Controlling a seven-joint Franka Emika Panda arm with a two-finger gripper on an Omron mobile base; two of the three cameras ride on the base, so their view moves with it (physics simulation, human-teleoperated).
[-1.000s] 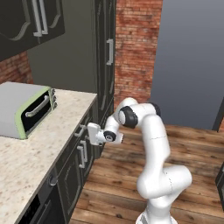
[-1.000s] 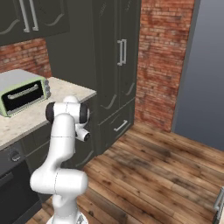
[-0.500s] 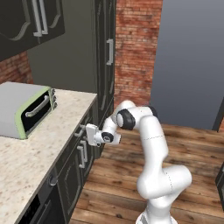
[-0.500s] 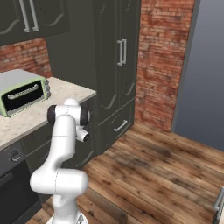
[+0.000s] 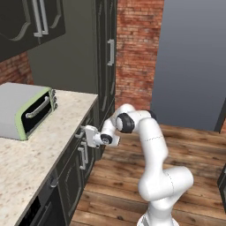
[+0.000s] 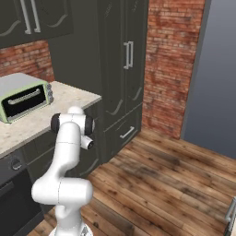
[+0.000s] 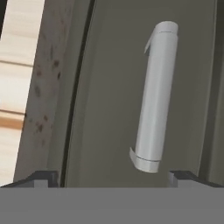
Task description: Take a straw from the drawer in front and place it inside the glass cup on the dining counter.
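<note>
Gripper (image 5: 86,134) at drawer (image 7: 118,87) front
Jaws wide apart, holding nothing, close before the silver handle (image 7: 154,98); drawer closed, just under the speckled counter (image 5: 48,132) edge, right of the toaster oven (image 5: 24,110)

drawer (image 7: 109,87) grey-green | handle (image 7: 155,96) silver | counter (image 5: 39,150) beige speckled

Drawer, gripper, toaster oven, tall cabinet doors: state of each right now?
drawer: closed, front flush, silver bar handle untouched.
gripper: open, fingers spread, facing the handle, holding nothing.
toaster oven: door shut, sitting on the speckled counter.
tall cabinet doors: closed.
</note>
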